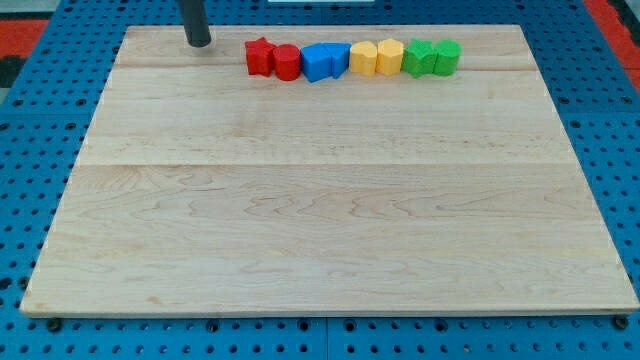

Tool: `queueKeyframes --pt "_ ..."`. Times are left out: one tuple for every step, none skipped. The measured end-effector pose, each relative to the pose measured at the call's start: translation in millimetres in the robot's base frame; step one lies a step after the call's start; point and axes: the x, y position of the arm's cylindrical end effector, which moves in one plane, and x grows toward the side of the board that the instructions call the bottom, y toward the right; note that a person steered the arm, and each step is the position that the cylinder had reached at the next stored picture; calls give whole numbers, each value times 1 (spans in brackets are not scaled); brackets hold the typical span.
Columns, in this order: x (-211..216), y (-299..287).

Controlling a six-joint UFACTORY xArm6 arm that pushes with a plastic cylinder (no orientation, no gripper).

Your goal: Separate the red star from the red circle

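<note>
My tip [199,44] sits at the board's [300,200] top left, no jaws on this rod. Just right of it, apart, the red star [259,57] touches the red circle [287,62], heading a row of blue, yellow and green blocks.

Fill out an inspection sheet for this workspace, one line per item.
Surface: pale wooden board, bare except for one row of blocks near the view's top.
Job's things: red star block at the row's left end, touching the red circle block.
Clutter: two blue blocks, two yellow blocks, two green blocks, continuing the row rightwards.
Grippers: none; my tip rests left of the red star, apart from it.
Cables: nothing seen.
Surroundings: blue perforated base around the board.
</note>
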Motion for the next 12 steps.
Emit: queueKeyframes --pt "-10 47" --pt "-10 48" --pt "-9 84" --pt "-9 107" --pt "-9 107" --pt "11 102" --pt "42 86" --pt "42 86" --pt "54 62" --pt "62 34" --pt "62 34" --pt "64 30"
